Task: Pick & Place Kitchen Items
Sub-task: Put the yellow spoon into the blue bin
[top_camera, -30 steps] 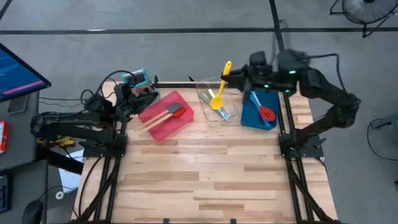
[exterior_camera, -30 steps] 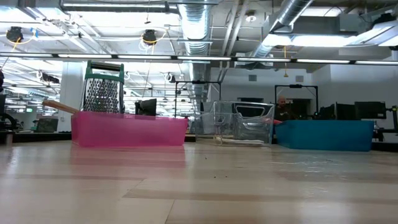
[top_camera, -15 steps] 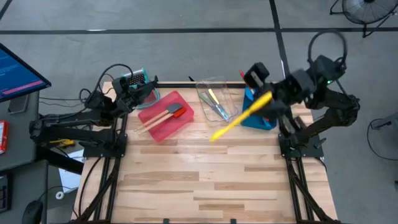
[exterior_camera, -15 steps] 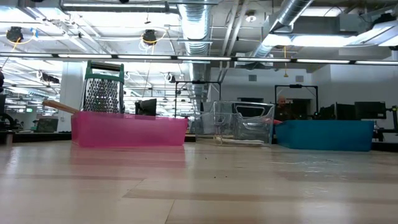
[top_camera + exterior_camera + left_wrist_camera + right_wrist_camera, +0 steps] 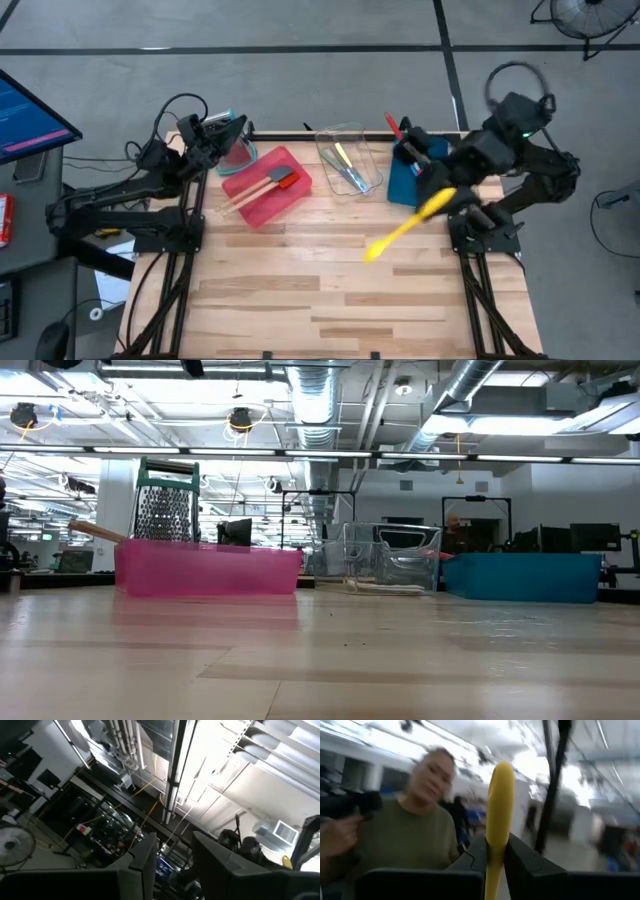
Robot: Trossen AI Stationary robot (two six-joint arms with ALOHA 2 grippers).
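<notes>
— From above, where do you stand?

— My right pincer is clamped on the yellow spoon, which slants out over the table with its bowl toward the middle. Beside me sits the blue tray, a red spoon poking over its far edge. The clear tray holds thin knives; the red tray holds the red wooden-handled spatula. My left pincer hangs at the far left corner, over the grater there.

— And from table height?

— Three trays in a row, the box grater behind the red one. Neither arm shows.

— Your left wrist?

— Fingers apart, gripping nothing, aimed at the ceiling.

— Right wrist?

— My fingers pinch the spoon's handle, which stands up between them; a person in a green top is beyond.
</notes>
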